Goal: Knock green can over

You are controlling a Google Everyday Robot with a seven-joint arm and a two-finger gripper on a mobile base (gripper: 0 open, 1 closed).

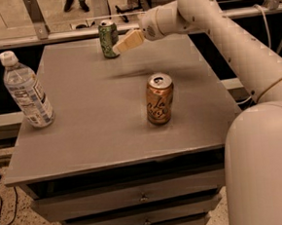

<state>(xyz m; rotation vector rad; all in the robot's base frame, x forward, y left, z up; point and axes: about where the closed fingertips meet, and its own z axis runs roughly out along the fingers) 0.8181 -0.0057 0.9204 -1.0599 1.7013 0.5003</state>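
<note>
The green can (108, 38) stands upright near the far edge of the grey table (94, 133), a little left of the middle. The gripper (120, 48) hangs over the table at the right side of this can, and its beige tip is about as high as the top of the can. I cannot tell if it really touches, but the gripper is apart. The white arm (206, 11) comes in from the right. An orange-gold can (159, 99) stands upright near the table's middle, well apart from the green one. A water bottle (26, 91) stands at the left edge
</note>
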